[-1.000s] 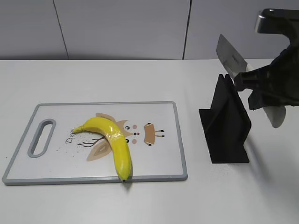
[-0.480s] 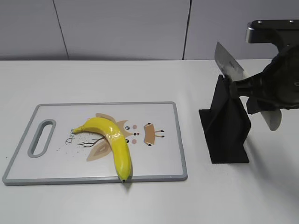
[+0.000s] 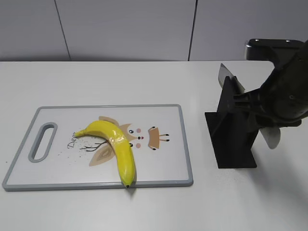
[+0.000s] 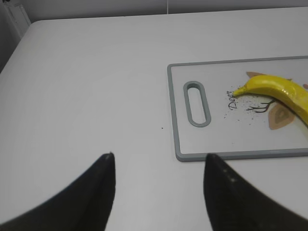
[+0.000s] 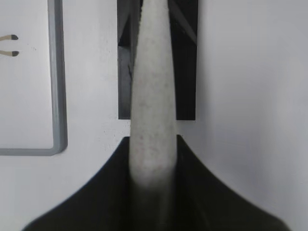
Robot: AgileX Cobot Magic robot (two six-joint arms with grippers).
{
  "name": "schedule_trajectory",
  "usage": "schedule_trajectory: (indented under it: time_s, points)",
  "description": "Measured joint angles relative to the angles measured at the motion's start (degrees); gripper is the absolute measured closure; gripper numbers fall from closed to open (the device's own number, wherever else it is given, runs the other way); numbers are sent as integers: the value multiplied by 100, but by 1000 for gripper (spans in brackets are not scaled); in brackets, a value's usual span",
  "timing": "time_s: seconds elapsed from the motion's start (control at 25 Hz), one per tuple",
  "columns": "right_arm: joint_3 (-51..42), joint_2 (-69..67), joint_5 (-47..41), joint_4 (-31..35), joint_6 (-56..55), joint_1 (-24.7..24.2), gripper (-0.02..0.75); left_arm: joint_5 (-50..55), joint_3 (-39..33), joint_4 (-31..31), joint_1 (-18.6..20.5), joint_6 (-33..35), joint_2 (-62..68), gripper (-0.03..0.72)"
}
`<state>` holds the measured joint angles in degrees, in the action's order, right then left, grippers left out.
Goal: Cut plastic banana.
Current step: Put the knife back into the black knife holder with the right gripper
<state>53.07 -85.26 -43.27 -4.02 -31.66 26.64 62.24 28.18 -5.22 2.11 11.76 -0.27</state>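
The plastic banana (image 3: 118,142) is glossy yellow and curved and lies on the white cutting board (image 3: 163,166), dark tip at the board's front edge. It also shows in the left wrist view (image 4: 276,89). My right gripper (image 3: 256,107) is shut on a knife's pale handle (image 5: 153,96). The blade (image 3: 224,76) is just entering the slot of the black knife stand (image 3: 233,139). My left gripper (image 4: 159,159) is open and empty over bare table, left of the board's handle slot (image 4: 197,103). It is out of the exterior view.
The grey-rimmed board (image 4: 174,120) has a deer drawing and a handle slot at its left end (image 3: 42,142). The black stand (image 5: 185,57) is right of the board's corner (image 5: 57,120). A grey panelled wall (image 3: 125,29) runs behind the white table.
My right gripper has moved down and slightly left with the knife. The blade has begun to enter the black stand. The banana and the board have not moved.
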Motion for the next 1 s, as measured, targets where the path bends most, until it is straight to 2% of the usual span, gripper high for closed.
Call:
schedule_trajectory:
  time_s: [0.32, 0.36, 0.44, 0.52, 0.56, 0.6, 0.76, 1.0]
  points:
    - [0, 0, -184, 18, 22, 0, 535, 0, 0, 0, 0, 0, 0, 128]
    - [0, 0, -202, 18, 29, 0, 496, 0, 0, 0, 0, 0, 0, 128]
    - [0, 0, -231, 23, 81, 0, 363, -7, 0, 0, 0, 0, 0, 128]
    - [0, 0, -244, 29, 116, 0, 192, -11, 0, 0, 0, 0, 0, 130]
    - [0, 0, -249, 35, 132, 0, 141, -11, 0, 0, 0, 0, 0, 132]
    - [0, 7, -259, 33, 175, 0, 122, -11, 0, 0, 0, 0, 0, 133]
    - [0, 306, -324, 329, 673, 0, 106, -11, 0, 0, 0, 0, 0, 135]
    - [0, 1693, -937, 1224, 2299, 5, 106, -11, 0, 0, 0, 0, 0, 136]
